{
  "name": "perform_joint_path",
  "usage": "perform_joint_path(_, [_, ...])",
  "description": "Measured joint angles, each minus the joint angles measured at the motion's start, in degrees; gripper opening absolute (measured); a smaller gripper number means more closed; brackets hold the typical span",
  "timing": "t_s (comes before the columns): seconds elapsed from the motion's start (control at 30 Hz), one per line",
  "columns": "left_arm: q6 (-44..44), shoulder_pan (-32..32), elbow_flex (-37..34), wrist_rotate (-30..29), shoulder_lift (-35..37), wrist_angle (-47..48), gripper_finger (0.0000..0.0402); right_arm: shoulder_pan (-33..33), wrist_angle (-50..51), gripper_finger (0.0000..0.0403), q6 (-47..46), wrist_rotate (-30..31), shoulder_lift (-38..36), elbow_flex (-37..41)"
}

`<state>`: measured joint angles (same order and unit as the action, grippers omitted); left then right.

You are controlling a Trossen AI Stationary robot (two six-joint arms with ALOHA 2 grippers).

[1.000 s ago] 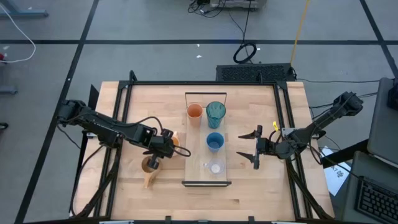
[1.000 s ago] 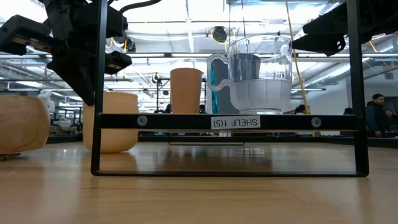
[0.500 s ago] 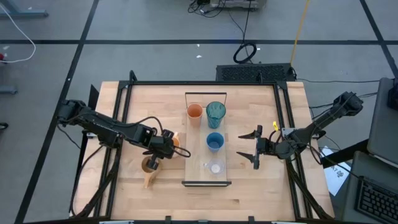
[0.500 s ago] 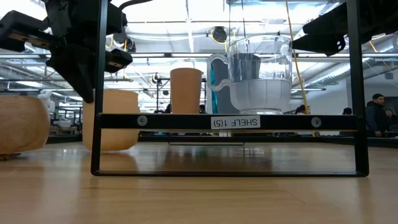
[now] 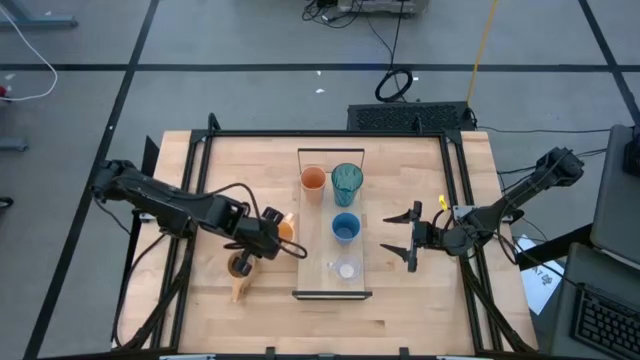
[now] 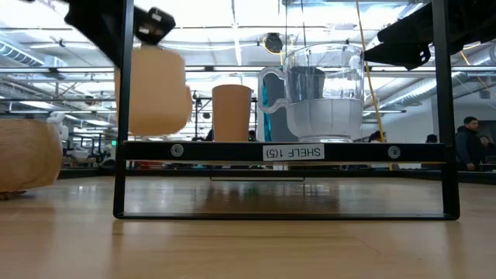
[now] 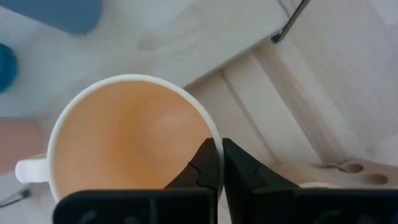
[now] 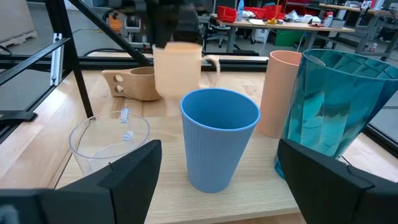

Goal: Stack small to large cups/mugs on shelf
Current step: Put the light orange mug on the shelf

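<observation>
My left gripper is shut on the orange mug with a pale handle, held above the table just left of the shelf. In the low view the mug hangs clear of the table. On the shelf stand the orange cup, the teal tumbler, the blue cup and the tiny clear glass, each on its base. The tan handled mug lies on the table near the left gripper. My right gripper is open and empty, right of the shelf. My left gripper pinches the orange mug's rim between its two fingers, one finger inside the mug and one outside. The fingers come from above, pointing down. The mug hangs below them, mouth up, lifted clear of the table, its handle on the side opposite the fingers.
The shelf's dark end rail stands between the low camera and the cups. Bare shelf board lies between the blue cup and the orange cup on the left side. Black frame rails run along the table's left and right sides.
My left gripper has risen, still shut on the orange mug's rim, and shifted slightly toward the shelf. The mug, which stood on the table, is now lifted clear. The right gripper has kept still.
</observation>
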<state>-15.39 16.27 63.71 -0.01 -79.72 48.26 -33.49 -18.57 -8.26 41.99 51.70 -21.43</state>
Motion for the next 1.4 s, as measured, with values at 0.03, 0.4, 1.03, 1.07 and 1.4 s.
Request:
perform_joint_path(0.03, [-0.23, 0.0, 1.36, 0.0, 0.0, 1.29, 0.0007, 0.0, 0.0, 0.0311, 0.01, -0.02, 0.0, 0.0])
perform_joint_path(0.4, [-4.45, 0.28, 16.1, 1.92, 0.02, 15.55, 0.0005, 0.02, 0.0, 0.0311, 0.01, 0.0, 0.0, 0.0])
perform_joint_path(1.03, [-9.61, -0.93, 28.4, 0.99, 0.07, 25.45, 0.0005, 0.02, 0.0, 0.0311, 0.18, 0.0, 0.0, 0.0])
perform_joint_path(1.07, [-9.64, -0.92, 28.67, 1.01, 0.07, 25.36, 0.0005, 0.02, 0.0, 0.0311, 0.18, 0.01, 0.0, 0.0])
perform_joint_path(1.4, [-12.02, -0.92, 29.72, 1.05, 0.04, 25.32, 0.0005, 0.0, -0.02, 0.0311, 0.05, 0.05, 0.0, 0.0])
